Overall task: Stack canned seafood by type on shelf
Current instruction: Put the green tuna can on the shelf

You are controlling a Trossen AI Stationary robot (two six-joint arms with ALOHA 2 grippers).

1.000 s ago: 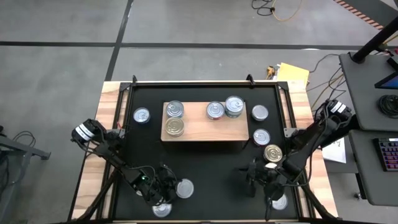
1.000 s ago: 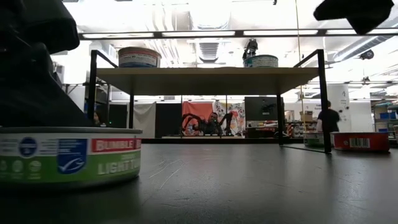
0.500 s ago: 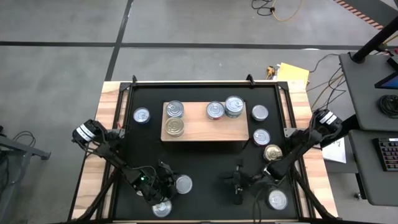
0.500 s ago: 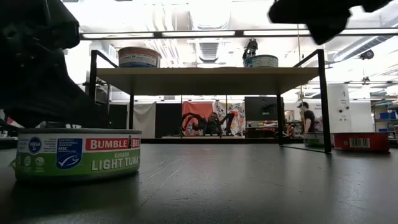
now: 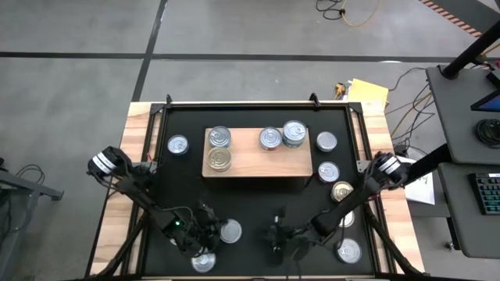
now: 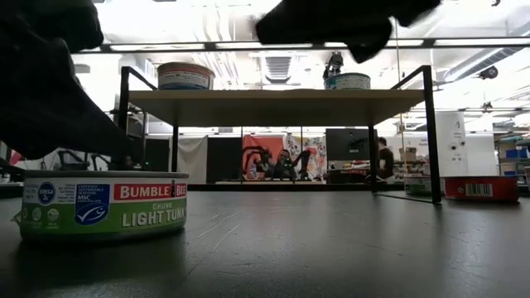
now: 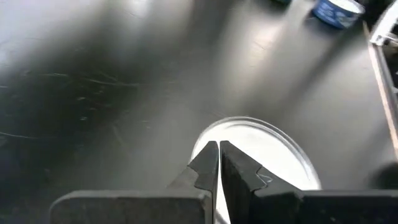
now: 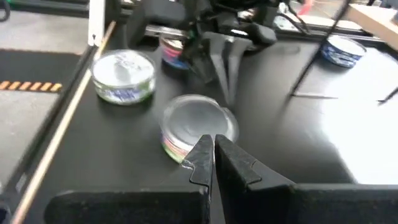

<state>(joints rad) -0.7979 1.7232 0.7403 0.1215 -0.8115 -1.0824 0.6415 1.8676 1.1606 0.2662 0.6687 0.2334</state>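
- On the black mat's near edge, both arms are low; neither holds a tin.
- Left gripper [image 5: 205, 234]: fingers pressed together, gripping nothing. It sits just beside a silver-lidded tin [image 5: 230, 231]; a second tin [image 5: 203, 262] lies nearer the table edge. The left wrist view shows the closed fingertips [image 7: 211, 163] over a silver lid [image 7: 267, 149].
- Right gripper [image 5: 275, 234]: fingers also closed and empty, reaching across toward the middle of the mat's near side. The right wrist view shows the same silver-lidded tin [image 8: 198, 127] just ahead of its fingertips, with the left gripper beyond it.
- Shelf [image 5: 256, 153]: light-wood board at mid-table carrying four tins: two at its left end [image 5: 219, 137] [image 5: 219, 159] and two toward the right [image 5: 270, 138] [image 5: 294, 133].
- Loose tins on the mat: one left of the shelf [image 5: 178, 144], three to its right [image 5: 326, 141] [image 5: 329, 172] [image 5: 342, 191], two toward the near right corner [image 5: 348, 251], two by the left gripper.
- Low view: tin labelled "Bumble Bee Chunk Light Tuna" [image 6: 103, 204] in the foreground; two tins visible on the shelf top.
- Judgement: step in hand is the approach to the next tin; sorting is roughly a third done.
- Next move calls for one gripper to open wide enough to span the tin's rim, descend around it and close, while the other arm keeps clear. Both grippers are crowding the same tin, so collision is a risk.
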